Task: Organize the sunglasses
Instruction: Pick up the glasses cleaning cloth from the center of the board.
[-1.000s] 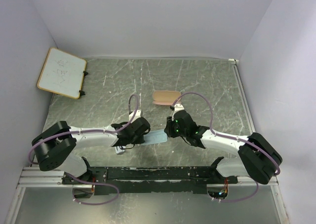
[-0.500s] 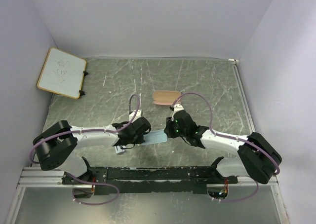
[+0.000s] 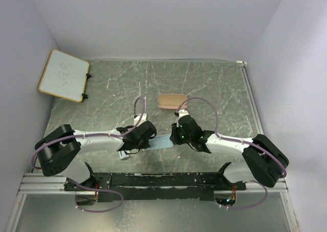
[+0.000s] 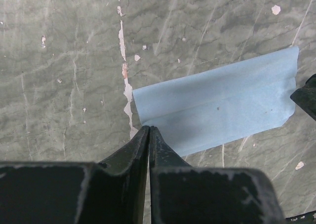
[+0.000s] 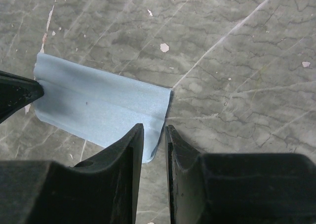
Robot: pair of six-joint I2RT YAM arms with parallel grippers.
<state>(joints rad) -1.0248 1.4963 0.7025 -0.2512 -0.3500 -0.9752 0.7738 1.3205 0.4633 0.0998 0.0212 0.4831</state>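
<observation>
A grey-green, marble-patterned tabletop point(image 3: 214, 84), scratched and flecked with white chips, fills the floor of a booth with plain white walls point(image 3: 153, 22). At 10 o'clock in the overhead view, a wood-framed white writing board point(image 3: 64, 74) leans at the left wall. A tan-pink oblong case point(image 3: 170, 100) lies flat near the centre.

Just at 6 o'clock of the case, a light blue-grey rectangular cloth point(image 4: 217, 105) lies between the two arms, with a soft crease running along its length.

The left tool point(image 4: 149, 129) has its fingers pressed almost together, with only a hairline between them. Its tip is pinching the cloth's 9 o'clock end where the crease begins.

The right tool point(image 5: 154, 128) shows a narrow slot between its fingers. The cloth's 3 o'clock edge curls up into that slot but is not yet gripped there. In the right wrist view, the other tool's dark tip meets the cloth's far end.

The sunglasses point(image 3: 122, 154) seem to be the small pale thin-framed shape on the tabletop at 8 o'clock of the cloth, tucked against the underside of the left forearm. They are too small and too hidden to tell how they lie.
</observation>
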